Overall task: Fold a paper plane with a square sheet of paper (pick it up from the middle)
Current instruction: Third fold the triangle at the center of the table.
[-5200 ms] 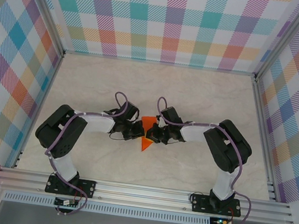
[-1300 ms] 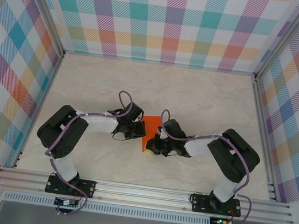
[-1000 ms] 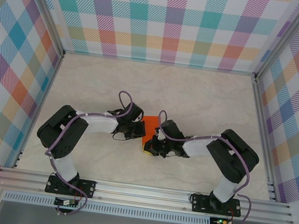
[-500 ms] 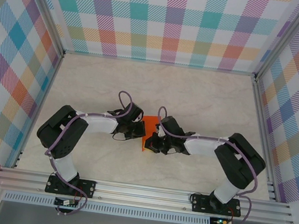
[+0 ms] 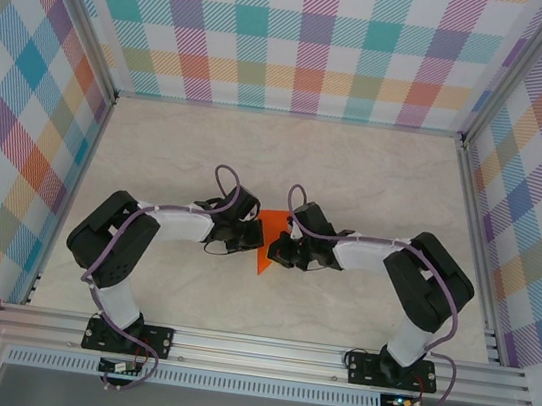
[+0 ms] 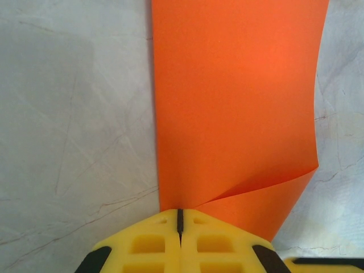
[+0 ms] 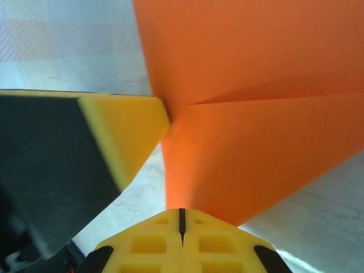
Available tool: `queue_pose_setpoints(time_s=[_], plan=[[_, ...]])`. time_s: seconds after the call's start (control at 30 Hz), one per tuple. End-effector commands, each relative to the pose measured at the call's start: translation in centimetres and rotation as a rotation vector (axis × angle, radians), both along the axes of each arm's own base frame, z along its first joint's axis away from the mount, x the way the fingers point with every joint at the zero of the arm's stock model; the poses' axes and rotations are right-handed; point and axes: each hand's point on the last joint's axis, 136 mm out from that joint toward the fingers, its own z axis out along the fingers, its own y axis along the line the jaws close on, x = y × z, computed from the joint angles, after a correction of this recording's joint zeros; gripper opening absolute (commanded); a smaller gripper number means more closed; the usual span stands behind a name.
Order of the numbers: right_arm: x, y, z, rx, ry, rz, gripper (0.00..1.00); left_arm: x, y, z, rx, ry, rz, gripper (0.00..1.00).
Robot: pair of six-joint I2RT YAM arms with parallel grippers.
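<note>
A partly folded orange square sheet of paper [image 5: 265, 256] lies mid-surface [image 5: 356, 175], its long axis running near to far. The left pincer [image 6: 180, 219] and right pincer [image 7: 182, 219] each clench an opposite side of it.

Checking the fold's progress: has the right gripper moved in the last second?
Yes. Shut on the paper, the right gripper has shifted slightly away from the near rail, toward the far wall.

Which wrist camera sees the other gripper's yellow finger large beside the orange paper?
Right wrist camera: a finger of the left gripper meets the square sheet of paper at its crease; the other mostly faces paper.
</note>
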Motion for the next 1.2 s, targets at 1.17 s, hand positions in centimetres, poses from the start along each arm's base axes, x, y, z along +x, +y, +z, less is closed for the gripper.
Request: queue_pose_setpoints(time_s=[1.17], plan=[[-0.4, -0.9, -2.7, -0.019, 0.199, -0.189, 0.00, -5.7, -2.9, 0.6, -0.216, 0.072, 0.001, 0.00]])
